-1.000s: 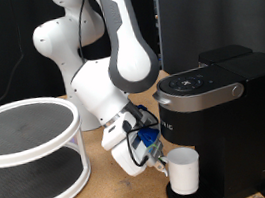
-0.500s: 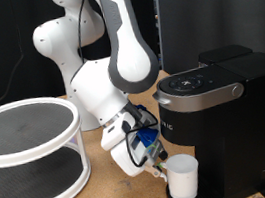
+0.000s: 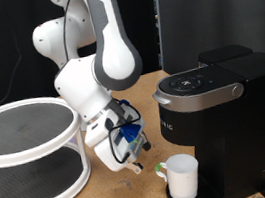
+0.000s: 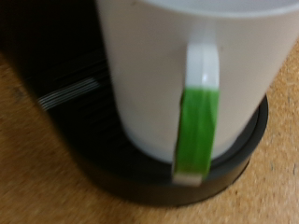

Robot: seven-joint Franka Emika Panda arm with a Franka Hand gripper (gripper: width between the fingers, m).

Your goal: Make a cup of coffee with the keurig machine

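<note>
claw (image 3: 143, 165): empty, beside cup (image 3: 182, 176) | cup on keurig machine (image 3: 221, 115) tray

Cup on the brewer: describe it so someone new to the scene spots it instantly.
Find the keurig machine, the big black box at the exterior view's right. On its drip tray, under the silver-trimmed top, stands the cup, a plain white mug. Its handle carries a green strip, clear in the wrist view, and points toward the pincer, which hangs beside it without touching.
</note>
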